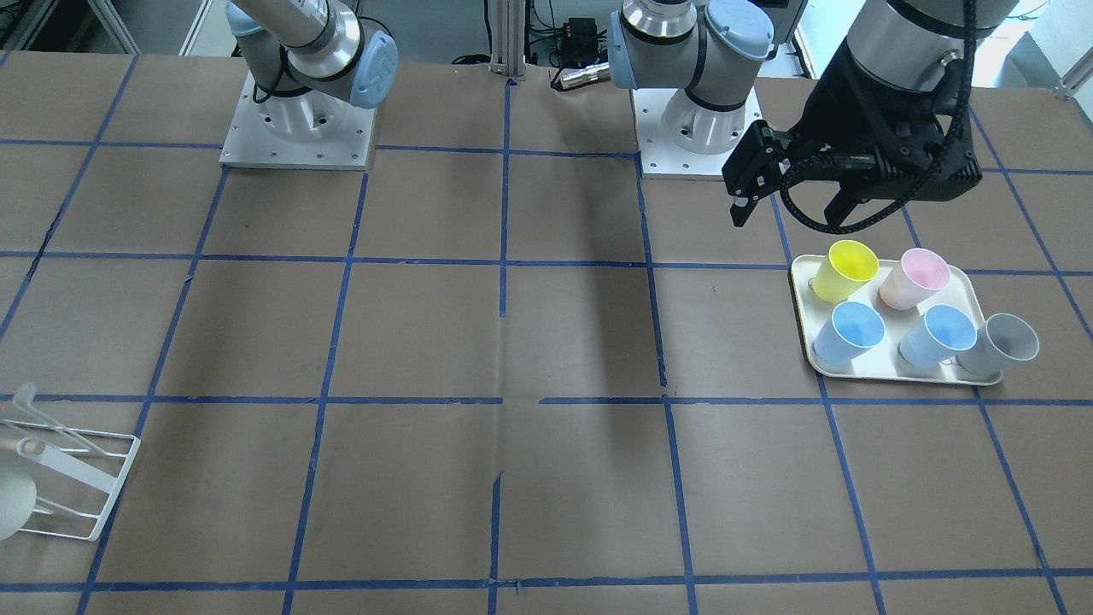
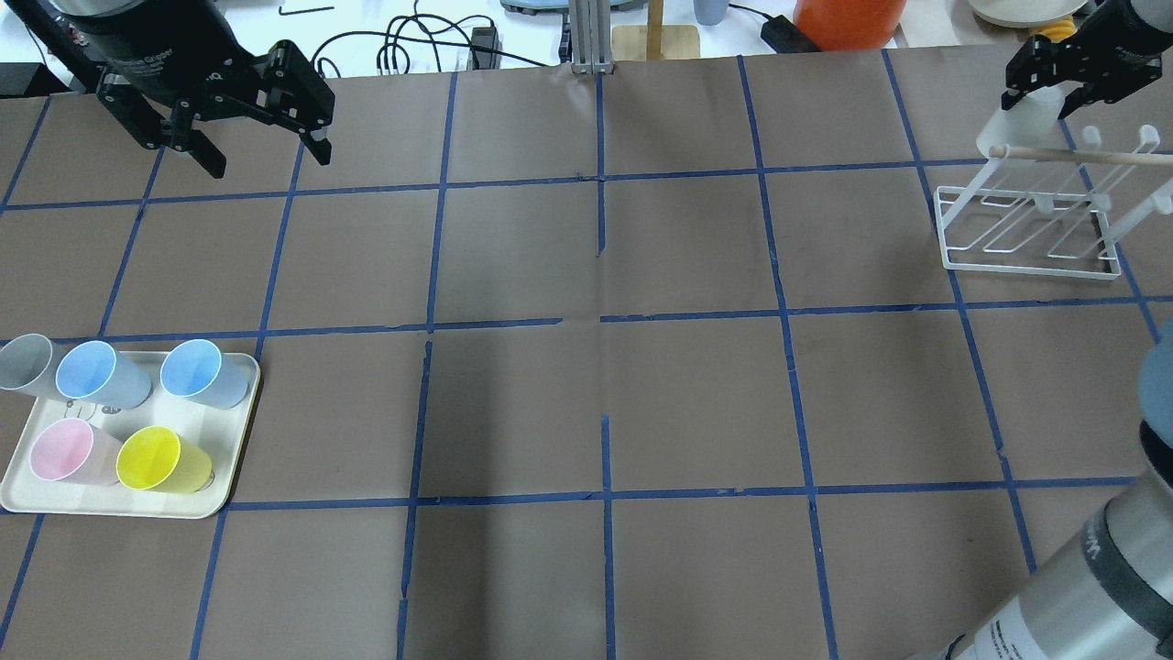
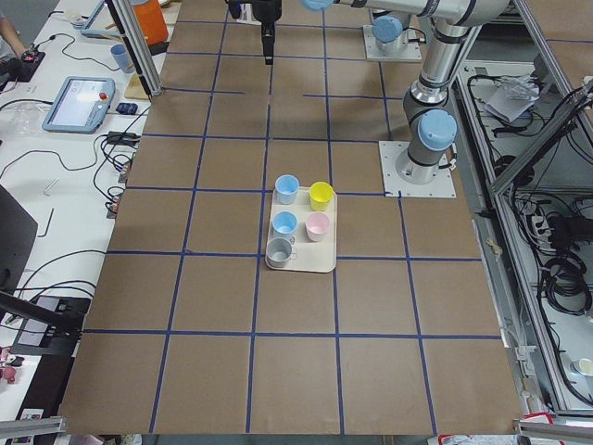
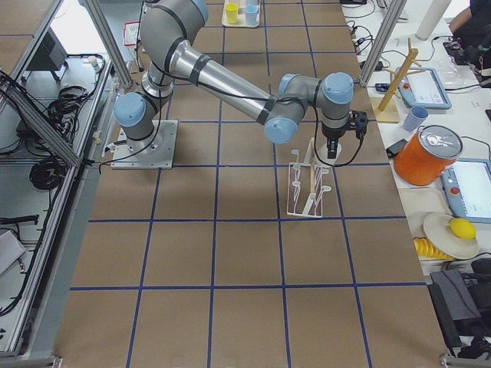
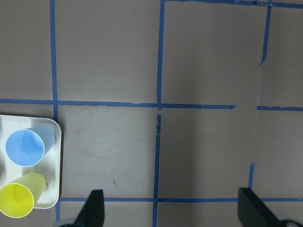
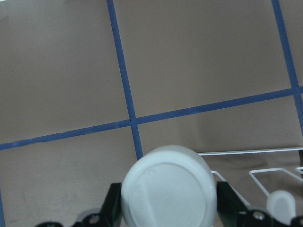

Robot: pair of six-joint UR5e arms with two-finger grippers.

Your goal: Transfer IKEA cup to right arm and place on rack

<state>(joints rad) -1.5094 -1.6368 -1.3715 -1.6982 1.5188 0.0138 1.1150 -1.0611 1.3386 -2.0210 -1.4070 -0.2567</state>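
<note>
Table: brown, blue tape grid. Rack sits far right on it. My left claw is spread wide and empty. My right claw grips the IKEA cup just above the rack's far edge, base facing my wrist camera.

Table: brown, crossed by a grid of blue tape lines.
Tray: cream.
Yellow cup: bright yellow.
Pink cup: pale pink.
Blue cup and second blue cup: light blue.
Grey cup: plain grey.
White cup: off-white, unpatterned.
Rack: white wire.
Left gripper and right gripper: black.
Right arm: silver, pale-blue joint caps.
</note>
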